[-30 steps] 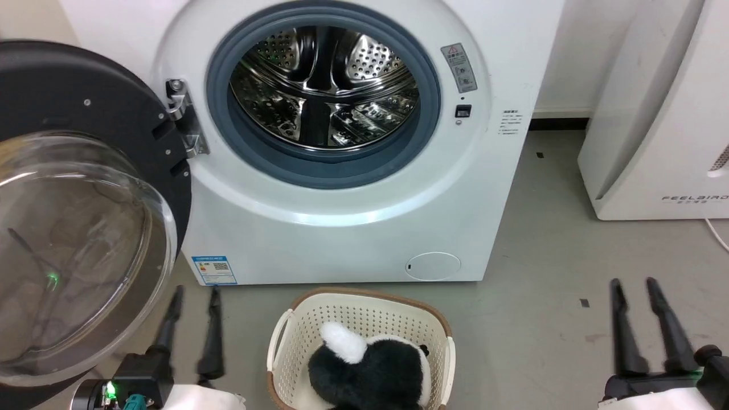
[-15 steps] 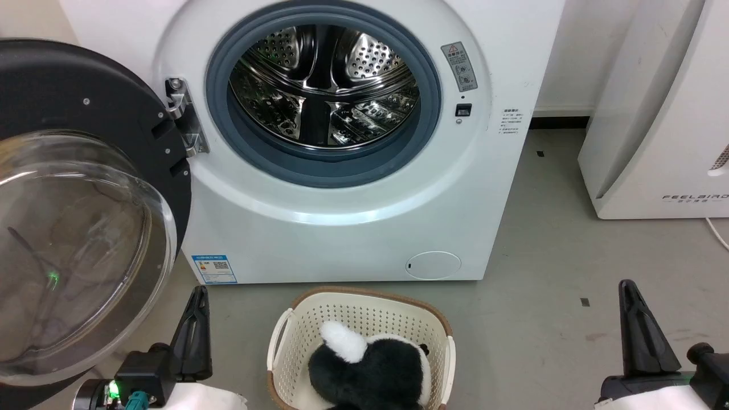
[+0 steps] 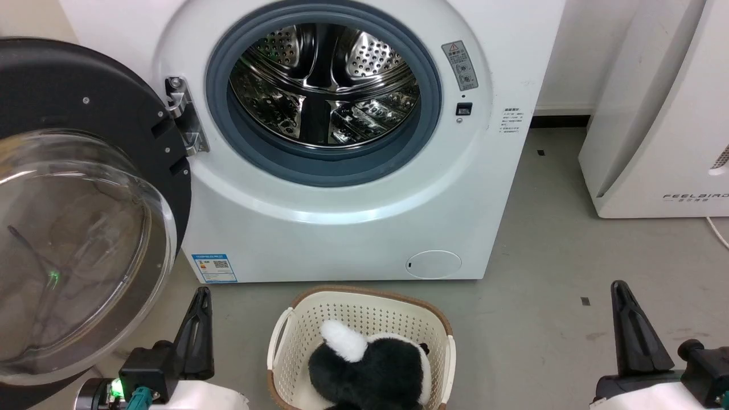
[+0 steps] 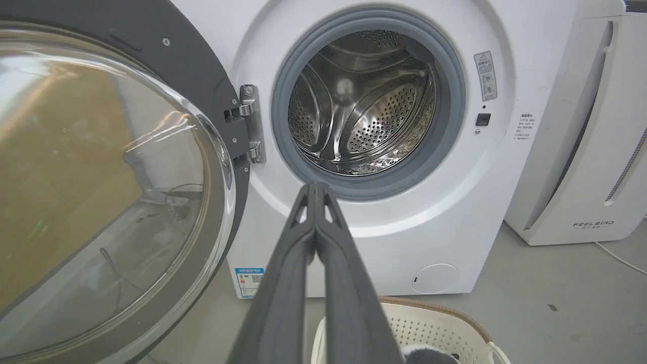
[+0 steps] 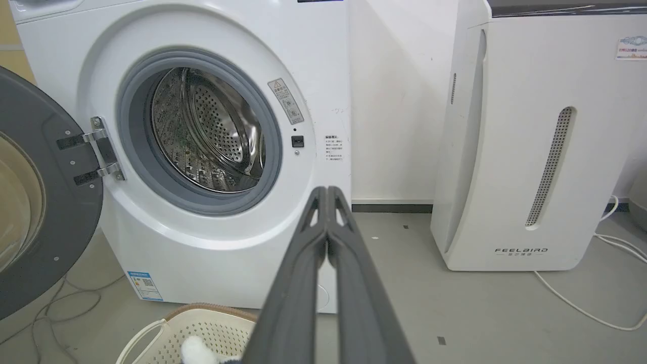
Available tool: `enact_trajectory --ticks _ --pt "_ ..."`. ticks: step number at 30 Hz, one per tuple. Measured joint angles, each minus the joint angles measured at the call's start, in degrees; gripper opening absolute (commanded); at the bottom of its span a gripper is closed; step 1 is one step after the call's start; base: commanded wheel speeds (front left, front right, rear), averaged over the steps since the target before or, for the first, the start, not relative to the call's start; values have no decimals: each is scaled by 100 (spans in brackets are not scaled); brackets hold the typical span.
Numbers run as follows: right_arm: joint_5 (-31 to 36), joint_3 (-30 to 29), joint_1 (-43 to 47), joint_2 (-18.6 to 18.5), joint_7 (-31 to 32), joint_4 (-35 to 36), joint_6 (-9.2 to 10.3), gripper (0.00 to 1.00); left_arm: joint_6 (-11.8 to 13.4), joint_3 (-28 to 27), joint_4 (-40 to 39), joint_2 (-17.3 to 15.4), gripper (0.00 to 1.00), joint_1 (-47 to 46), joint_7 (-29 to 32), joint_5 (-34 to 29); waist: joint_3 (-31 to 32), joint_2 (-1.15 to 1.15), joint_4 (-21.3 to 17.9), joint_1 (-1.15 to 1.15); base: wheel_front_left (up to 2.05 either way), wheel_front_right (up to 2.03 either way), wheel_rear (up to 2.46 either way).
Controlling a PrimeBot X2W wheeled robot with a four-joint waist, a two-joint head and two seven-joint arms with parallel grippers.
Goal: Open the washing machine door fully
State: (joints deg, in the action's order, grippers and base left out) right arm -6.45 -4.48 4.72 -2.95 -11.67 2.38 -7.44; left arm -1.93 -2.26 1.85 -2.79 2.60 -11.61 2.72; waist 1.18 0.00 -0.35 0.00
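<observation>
1. Head view: the washing machine (image 3: 342,228) stands on the grey floor (image 3: 541,256) with its front to the camera. Its steel drum (image 3: 324,85) is bare inside a grey rubber ring (image 3: 424,136).
2. The washing machine door (image 3: 85,80) is swung wide to the left of the opening and hangs from a metal hinge (image 3: 185,117) at the opening's left edge. Its inner face, with the clear glass bowl (image 3: 74,245), is turned toward the camera.
3. The left gripper (image 3: 201,293) sits low on the left, just beside the lower right edge of the door. Its two dark fingers are pressed together into one point and hold nothing. In the left wrist view the joined fingers point at the machine's front just under the rubber ring, with the door off to their left.
4. The right gripper (image 3: 618,286) sits low on the right over bare floor, well apart from the machine. It too is closed tight and empty. In the right wrist view its fingers meet along their length.
5. A cream basket (image 3: 287,324) rests on the floor just in front of the machine, between the two grippers. A black and white plush toy (image 3: 370,364) lies in it.
6. A blue label (image 3: 214,269) sits low on the left of the machine's front, and a small round hatch (image 3: 433,265) sits low on the right.
7. A white appliance (image 3: 655,142) stands to the machine's right.
</observation>
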Motion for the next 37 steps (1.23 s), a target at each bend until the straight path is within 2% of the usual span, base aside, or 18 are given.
enact_trajectory --ticks 37 --pt "207 162 -126 0 428 -82 0 0 77 97 -58 0 0 -41 414 -62 -44 0 13 1 0 0 0"
